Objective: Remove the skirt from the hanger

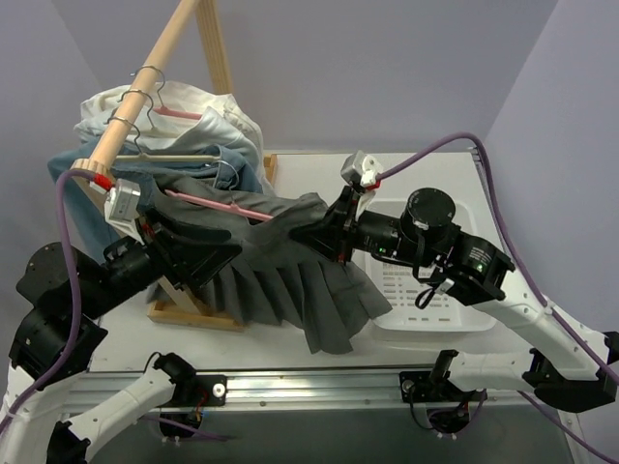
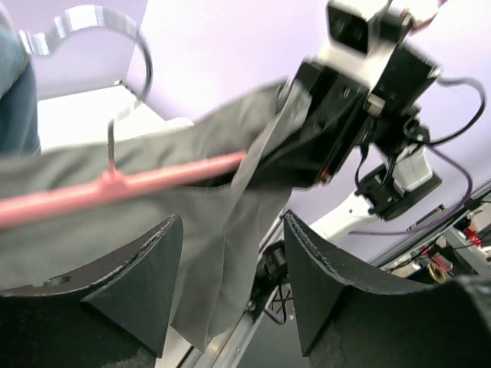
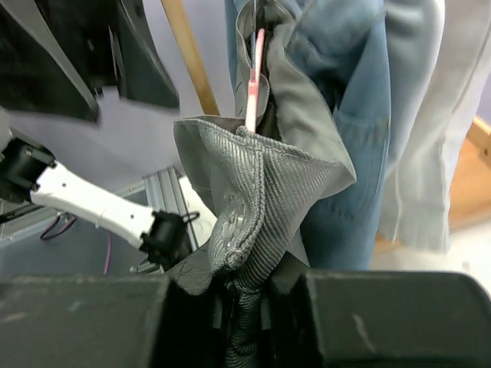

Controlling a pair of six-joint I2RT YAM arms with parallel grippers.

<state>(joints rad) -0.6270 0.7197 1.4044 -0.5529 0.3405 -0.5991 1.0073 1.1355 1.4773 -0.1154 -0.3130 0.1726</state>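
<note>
While the right pincer (image 3: 244, 303) is clamping the waistband of the skirt (image 3: 261, 199), seemingly light and limp, the left pincer (image 2: 230, 268) is gaping open near the stiff-looking pink hanger (image 2: 153, 182), holding nothing.

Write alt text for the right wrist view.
The right gripper pinches a bunched fold of the grey skirt, jaws closed on the cloth. Behind the fold a pink hanger tip rises, with a blue denim garment and white shirt hanging beyond.
</note>
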